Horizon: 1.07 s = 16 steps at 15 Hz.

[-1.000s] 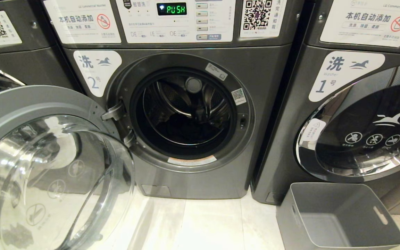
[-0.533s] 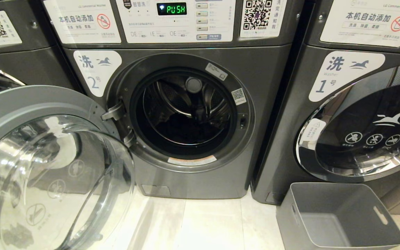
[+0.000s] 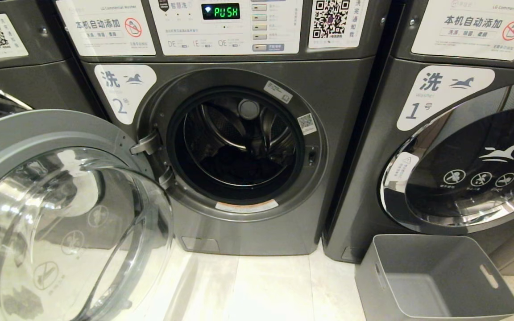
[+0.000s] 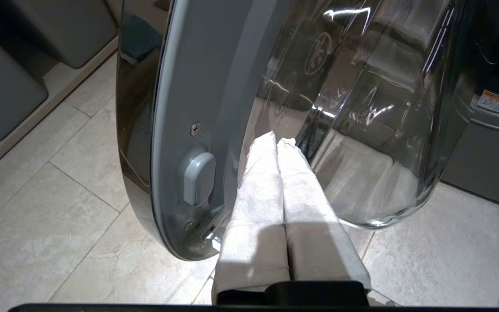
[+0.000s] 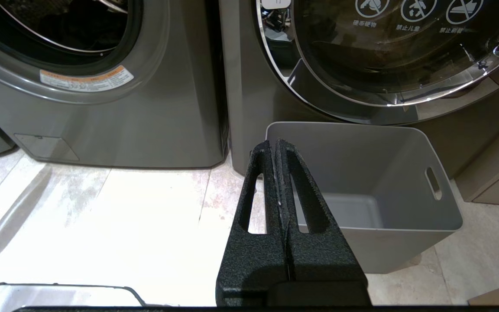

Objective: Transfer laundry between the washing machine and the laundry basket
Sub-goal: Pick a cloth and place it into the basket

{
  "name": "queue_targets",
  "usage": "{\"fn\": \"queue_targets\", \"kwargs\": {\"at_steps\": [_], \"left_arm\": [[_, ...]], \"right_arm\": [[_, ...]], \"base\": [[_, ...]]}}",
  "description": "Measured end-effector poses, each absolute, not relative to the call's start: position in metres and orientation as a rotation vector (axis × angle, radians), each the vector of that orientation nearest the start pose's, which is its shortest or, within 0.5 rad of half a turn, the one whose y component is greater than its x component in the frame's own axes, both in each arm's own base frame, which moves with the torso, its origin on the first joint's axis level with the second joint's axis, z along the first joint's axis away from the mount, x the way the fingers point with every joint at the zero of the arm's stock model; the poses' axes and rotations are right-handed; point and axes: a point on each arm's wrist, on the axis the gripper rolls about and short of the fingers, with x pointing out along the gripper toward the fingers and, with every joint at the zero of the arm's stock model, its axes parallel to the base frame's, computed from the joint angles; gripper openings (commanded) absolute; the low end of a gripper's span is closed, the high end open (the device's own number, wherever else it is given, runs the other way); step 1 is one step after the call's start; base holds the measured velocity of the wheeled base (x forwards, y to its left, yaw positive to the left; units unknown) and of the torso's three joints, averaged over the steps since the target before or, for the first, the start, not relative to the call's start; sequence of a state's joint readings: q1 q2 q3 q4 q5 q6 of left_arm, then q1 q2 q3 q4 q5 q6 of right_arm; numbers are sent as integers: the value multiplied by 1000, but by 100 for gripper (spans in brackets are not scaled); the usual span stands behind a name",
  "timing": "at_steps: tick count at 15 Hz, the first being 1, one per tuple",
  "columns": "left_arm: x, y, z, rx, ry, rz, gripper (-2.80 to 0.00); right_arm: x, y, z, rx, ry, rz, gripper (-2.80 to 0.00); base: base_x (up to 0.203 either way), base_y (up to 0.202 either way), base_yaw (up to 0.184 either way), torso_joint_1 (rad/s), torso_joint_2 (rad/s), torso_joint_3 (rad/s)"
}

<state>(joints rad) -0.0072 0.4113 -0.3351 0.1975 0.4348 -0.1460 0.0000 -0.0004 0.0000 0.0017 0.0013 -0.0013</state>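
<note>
The washing machine point(image 3: 239, 147) marked 2 stood with its round door point(image 3: 60, 214) swung wide open to the robot's left, its green display point(image 3: 220, 11) reading PUSH. Something dark lay low in the drum point(image 3: 234, 165), though it was too dim to tell what it was. The grey laundry basket point(image 3: 435, 281) sat on the pale tiled floor point(image 3: 266, 290) in front of the neighbouring machine point(image 3: 462, 147) marked 1, whose door was closed; the basket held nothing.

Neither arm showed from the head camera. The left gripper point(image 4: 277, 141), its fingers wrapped in white cloth, had its jaws pressed together with nothing between them; its tips were close against the inner face of the open door, just beside the clear glass bowl point(image 4: 362, 108), with the grey latch point(image 4: 197, 177) off to one side. The right gripper point(image 5: 277, 147), black and textured, was likewise pinched closed and empty, hanging above the floor with the basket directly beyond its tips and the open machine's front off to its other side.
</note>
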Motion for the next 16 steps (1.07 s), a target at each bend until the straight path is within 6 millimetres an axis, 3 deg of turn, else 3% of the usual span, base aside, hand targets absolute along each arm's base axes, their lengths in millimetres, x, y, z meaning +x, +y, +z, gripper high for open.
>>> {"fn": "queue_targets", "kwargs": {"at_steps": [10, 16], "left_arm": [[60, 12, 176, -161, 274, 533, -280], [95, 30, 184, -213, 281, 626, -280]], "right_arm": [[-23, 0, 75, -2, 1, 1, -280], [-23, 0, 75, -3, 1, 1, -280]], "base": [[0, 0, 0, 0, 0, 0], [0, 0, 0, 0, 0, 0]]}}
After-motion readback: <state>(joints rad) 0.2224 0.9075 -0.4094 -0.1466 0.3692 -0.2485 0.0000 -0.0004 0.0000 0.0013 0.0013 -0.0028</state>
